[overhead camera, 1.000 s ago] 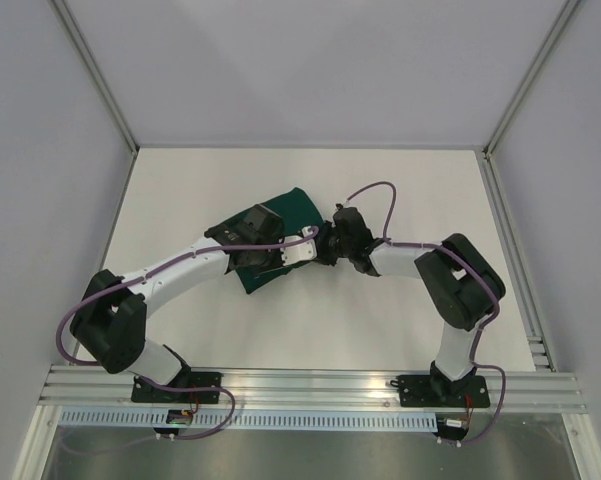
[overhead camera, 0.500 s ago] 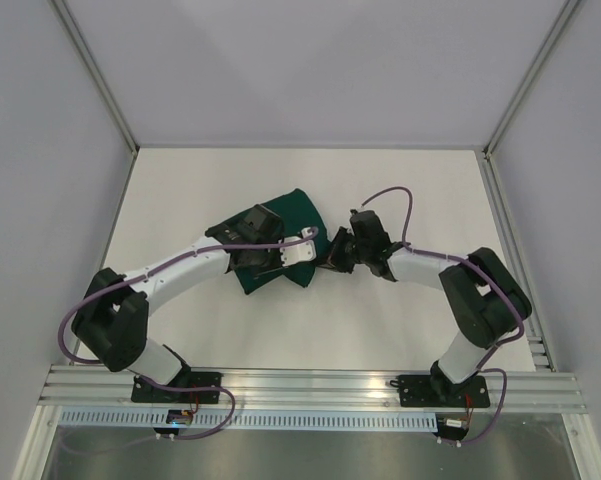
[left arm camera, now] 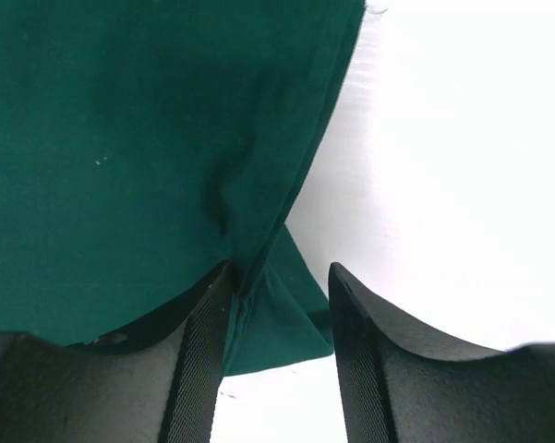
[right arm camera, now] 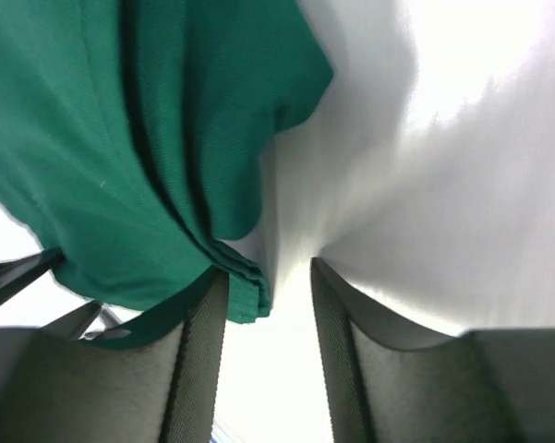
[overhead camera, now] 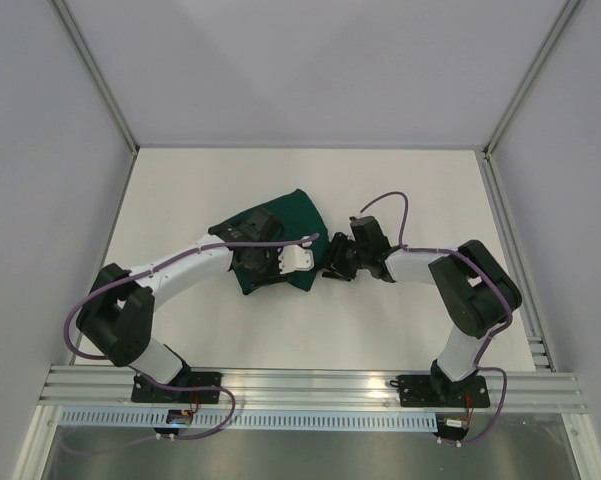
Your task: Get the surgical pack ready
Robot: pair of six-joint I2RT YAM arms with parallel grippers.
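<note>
The surgical pack shows only as a dark green cloth (overhead camera: 295, 212), folded into a small bundle at the middle of the white table (overhead camera: 400, 190). My left gripper (overhead camera: 302, 268) sits over the bundle's near edge. In the left wrist view it (left arm camera: 279, 272) stands open, with a loose corner of the cloth (left arm camera: 120, 138) lying between the fingers and no squeeze on it. My right gripper (overhead camera: 332, 262) is just to the right of the bundle. It (right arm camera: 268, 272) is open, and the layered cloth edge (right arm camera: 249, 286) rests against its left finger (right arm camera: 199, 360).
Grey enclosure walls (overhead camera: 40, 150) stand round the table on three sides. An aluminium rail (overhead camera: 310, 385) with both arm bases runs along the near edge. White tabletop surrounds the bundle.
Both grippers have opened and let go of the cloth. The right gripper has moved a little and is still at the cloth's right edge.
</note>
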